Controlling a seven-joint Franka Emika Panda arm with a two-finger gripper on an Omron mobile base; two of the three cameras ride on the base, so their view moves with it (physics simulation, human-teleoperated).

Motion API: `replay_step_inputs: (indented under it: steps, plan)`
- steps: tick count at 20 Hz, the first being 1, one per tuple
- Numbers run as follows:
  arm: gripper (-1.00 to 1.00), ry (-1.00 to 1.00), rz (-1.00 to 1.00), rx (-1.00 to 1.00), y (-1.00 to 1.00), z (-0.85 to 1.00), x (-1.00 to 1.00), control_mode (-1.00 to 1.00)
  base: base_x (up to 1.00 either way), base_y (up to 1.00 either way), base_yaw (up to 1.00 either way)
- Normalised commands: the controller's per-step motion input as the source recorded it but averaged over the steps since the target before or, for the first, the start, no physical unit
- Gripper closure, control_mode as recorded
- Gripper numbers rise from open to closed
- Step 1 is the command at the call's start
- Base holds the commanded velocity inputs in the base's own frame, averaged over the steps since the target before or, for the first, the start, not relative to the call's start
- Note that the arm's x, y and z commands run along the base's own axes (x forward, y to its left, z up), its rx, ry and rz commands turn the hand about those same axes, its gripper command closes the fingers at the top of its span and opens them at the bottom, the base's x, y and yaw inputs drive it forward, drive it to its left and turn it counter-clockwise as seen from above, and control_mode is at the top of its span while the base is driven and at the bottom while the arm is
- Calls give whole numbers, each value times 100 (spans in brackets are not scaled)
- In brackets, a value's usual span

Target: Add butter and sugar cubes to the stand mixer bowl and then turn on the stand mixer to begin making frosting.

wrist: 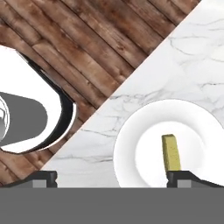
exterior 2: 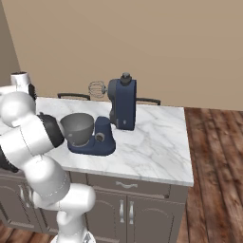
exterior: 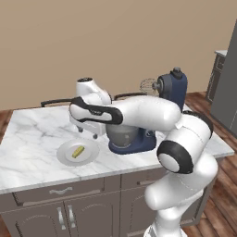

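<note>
One butter point(exterior: 78, 151) stick, one plate point(exterior: 90, 154), one stand mixer bowl point(exterior 2: 77, 128), sugar cubes seemingly hidden

Even bright rendered light, soft faint shadows, sharp, no glare.

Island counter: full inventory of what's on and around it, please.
butter: 1, yellow, on the plate
plate: 1, grey-white, on the counter left of the mixer
stand mixer bowl: 1, grey, on the mixer base
stand mixer: 1, navy, mid-counter, head tilted back
counter: 1, white marble over grey cabinets
floor: brown wood planks
tool: 1, dark fingertips spread wide, above the plate
</note>
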Motion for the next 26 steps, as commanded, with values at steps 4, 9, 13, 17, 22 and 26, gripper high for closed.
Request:
replay_step_inputs:
  steps: [4,9,13,17,22,26]
  plan:
    - [-100,-6,5,0,8,-51,5,-100,0,0,0]
    - [-100,0,0,0,7,-45,20,-100,0,0,0]
    - [-100,0,0,0,5,-41,23,-100,0,0,0]
    - [-100,0,0,0,8,-32,12,-100,0,0,0]
    - [-100,0,0,0,17,-22,12,-100,0,0,0]
    - [-100,0,0,0,19,-16,16,-100,0,0,0]
